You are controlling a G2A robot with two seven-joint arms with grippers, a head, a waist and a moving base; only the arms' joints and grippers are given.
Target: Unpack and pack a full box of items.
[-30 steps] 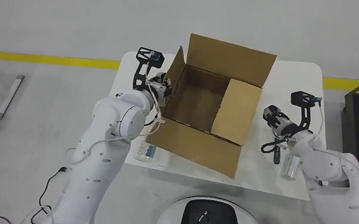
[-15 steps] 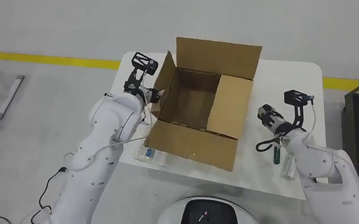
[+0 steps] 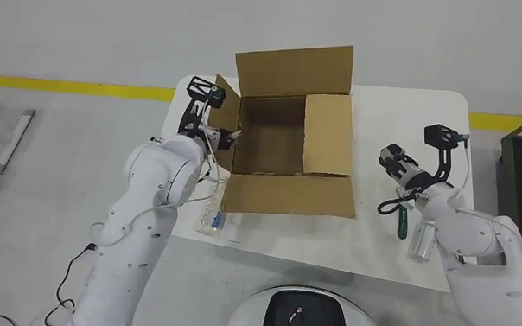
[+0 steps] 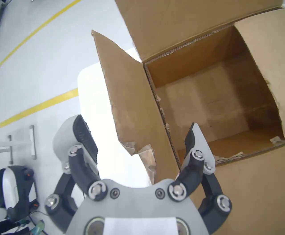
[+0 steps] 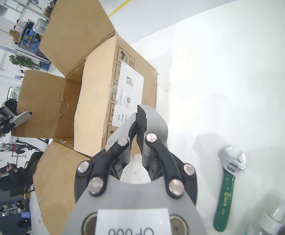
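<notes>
Box (image 3: pixel 288 197) open, floor partly hidden by inward flap (image 3: pixel 327 135) | left hand (image 4: pixel 135 123) spread astride side flap (image 4: pixel 124 100) | right hand (image 5: pixel 140 113) pressed together.

top view looks down on the whole table (image 3: pixel 415 106); both wrist views face the box (image 4: pixel 211 106) all three share, close, from opposite sides.

clear bottle (image 5: pixel 271 215), blurred, half cut off by the edge
</notes>
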